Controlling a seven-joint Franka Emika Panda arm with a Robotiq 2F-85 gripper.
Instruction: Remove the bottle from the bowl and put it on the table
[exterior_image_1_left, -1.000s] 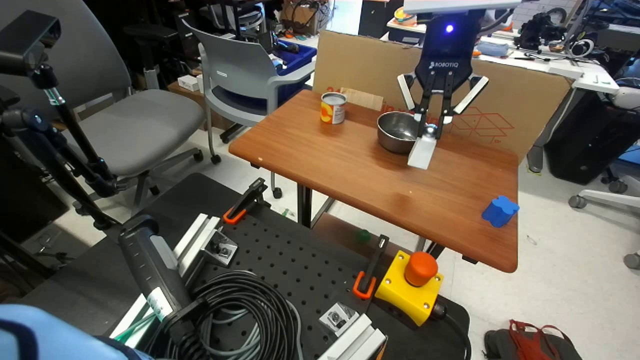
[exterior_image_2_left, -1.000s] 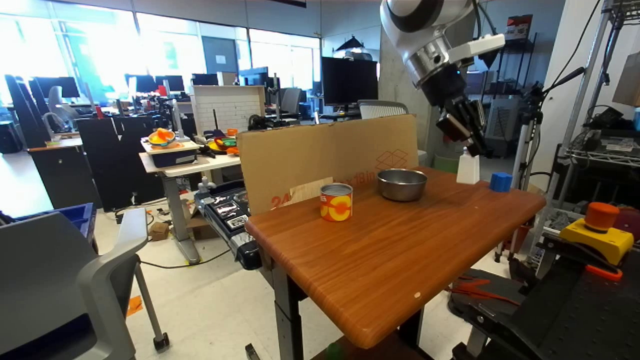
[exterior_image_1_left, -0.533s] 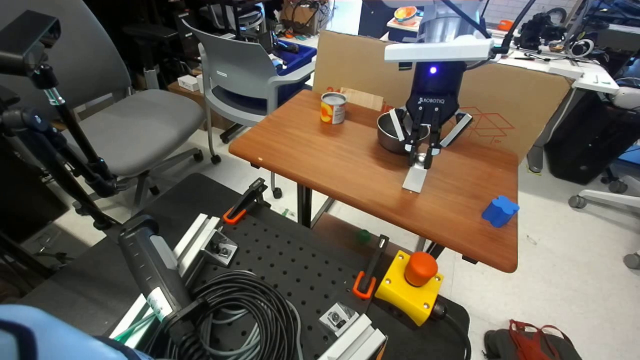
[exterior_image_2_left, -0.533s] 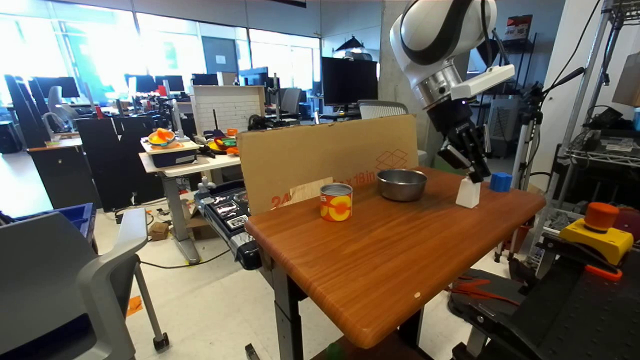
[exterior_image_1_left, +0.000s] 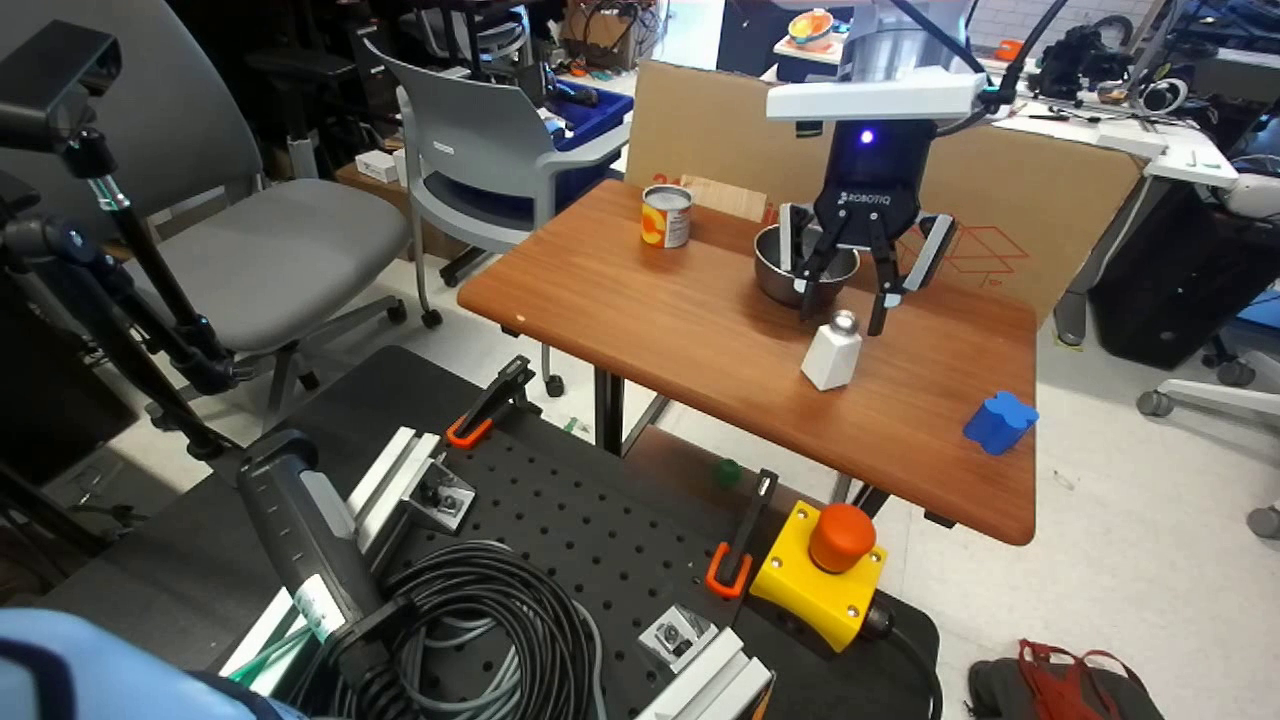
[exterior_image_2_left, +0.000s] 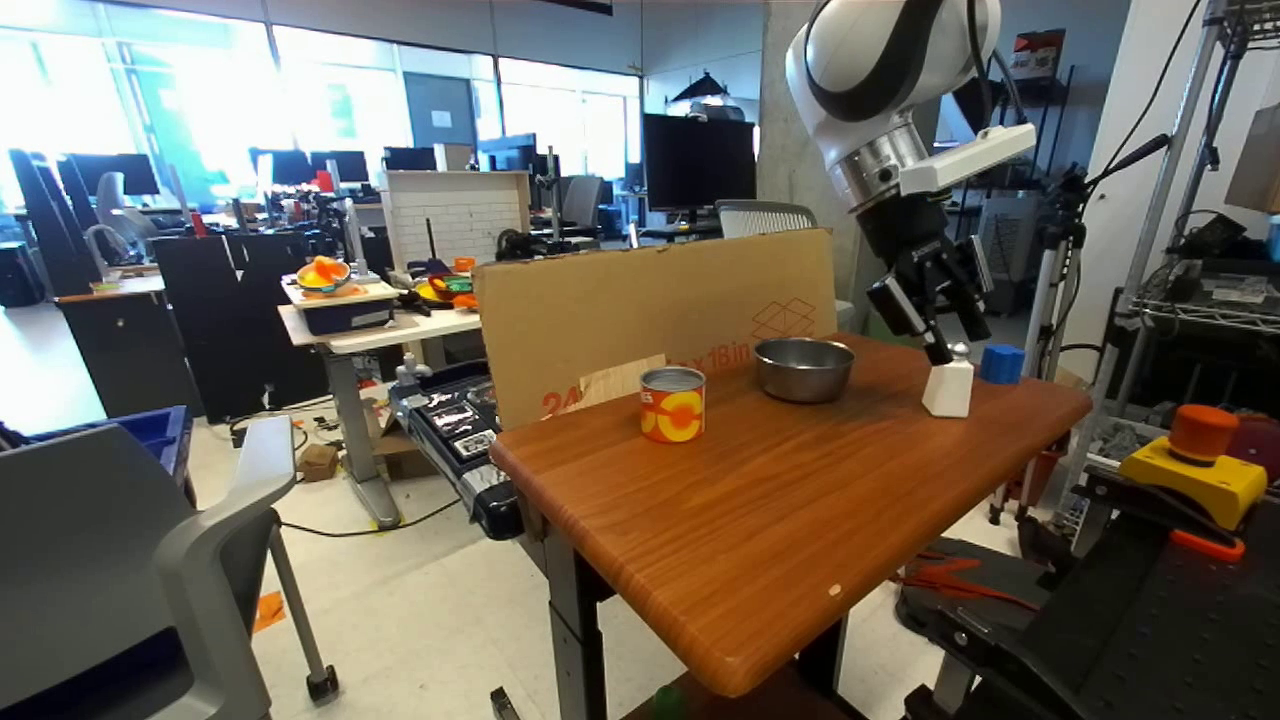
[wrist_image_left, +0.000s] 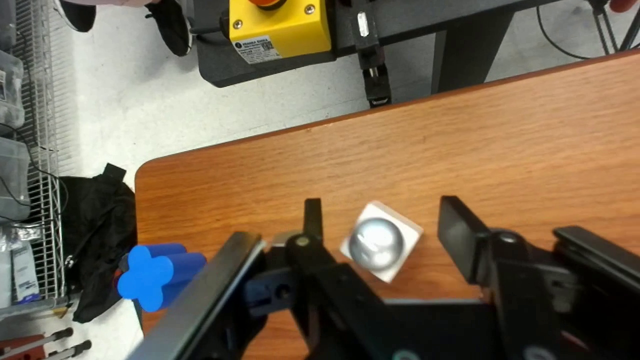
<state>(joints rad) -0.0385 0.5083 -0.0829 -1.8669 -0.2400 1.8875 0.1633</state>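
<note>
On the table (exterior_image_1_left: 640, 310), toward the edge by the black board (exterior_image_1_left: 620, 490), the bottle (exterior_image_1_left: 832, 355) stands upright. The arm (exterior_image_2_left: 832, 95) slants down, its gripper (exterior_image_1_left: 842, 318) spread wide, jaws either side of the cap (exterior_image_1_left: 845, 321). Near the opposite edge sits the bowl (exterior_image_1_left: 783, 286).

In an exterior view: cam high, angled down over blk perf. board (exterior_image_1_left: 610, 525) twd table (exterior_image_1_left: 620, 290). In an exterior view: cam lower, nr. table corner, looking diag. across it, windows (exterior_image_2_left: 340, 100) in bkgd. Both exterior views share bowl (exterior_image_2_left: 803, 382), can (exterior_image_2_left: 673, 408), cardboard (exterior_image_2_left: 640, 305). Wrist view: closest, steep dn past gripper (wrist_image_left: 384, 219) onto bottle (wrist_image_left: 378, 242); blue block (wrist_image_left: 156, 277) & yellow box (wrist_image_left: 292, 30) also in both exterior views.
</note>
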